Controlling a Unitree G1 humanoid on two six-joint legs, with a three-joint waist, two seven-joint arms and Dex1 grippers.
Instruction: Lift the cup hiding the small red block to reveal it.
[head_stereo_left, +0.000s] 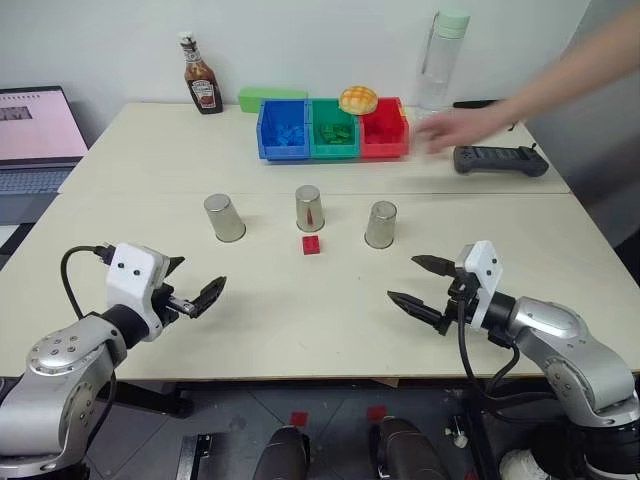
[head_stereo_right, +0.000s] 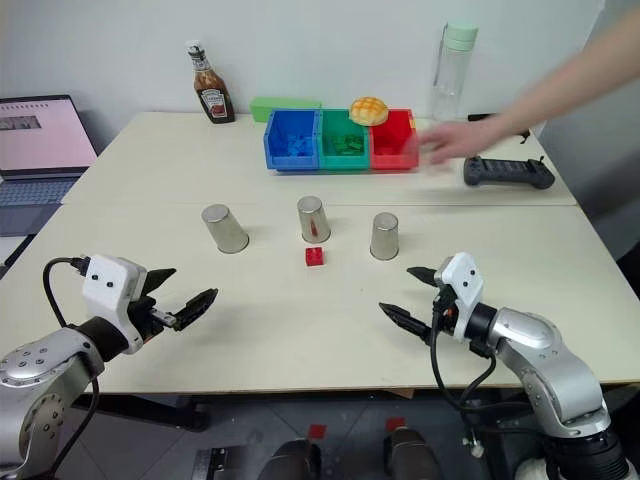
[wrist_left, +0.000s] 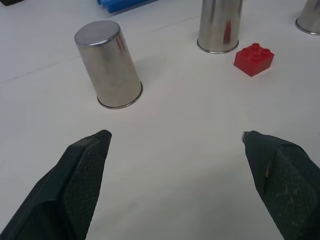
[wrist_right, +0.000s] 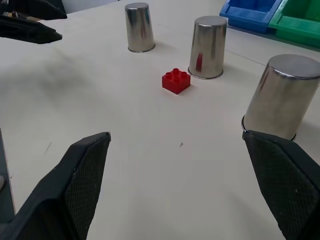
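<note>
Three silvery cups are stood upside down in a row on the desk (head_stereo_left: 520, 235): the left cup (head_stereo_left: 224, 217), the middle cup (head_stereo_left: 309, 208) and the right cup (head_stereo_left: 381, 224). The small red block (head_stereo_left: 311, 245) is seen lying uncovered just in front of the middle cup, apart from it, so nothing is hidden yet. A person's hand (head_stereo_left: 455, 128) is reached in over the far side of the desk near the red bin (head_stereo_left: 385, 132). The left hand (head_stereo_left: 196, 285) is held above the near edge with its fingers spread wide, and the right hand (head_stereo_left: 415, 283) likewise, fingers well apart; nothing is gripped by either. For this step to be done well, both hands are probably best kept back and clear until the block is covered. The covering cup should be watched, then gripped around its wall and raised straight up.
</note>
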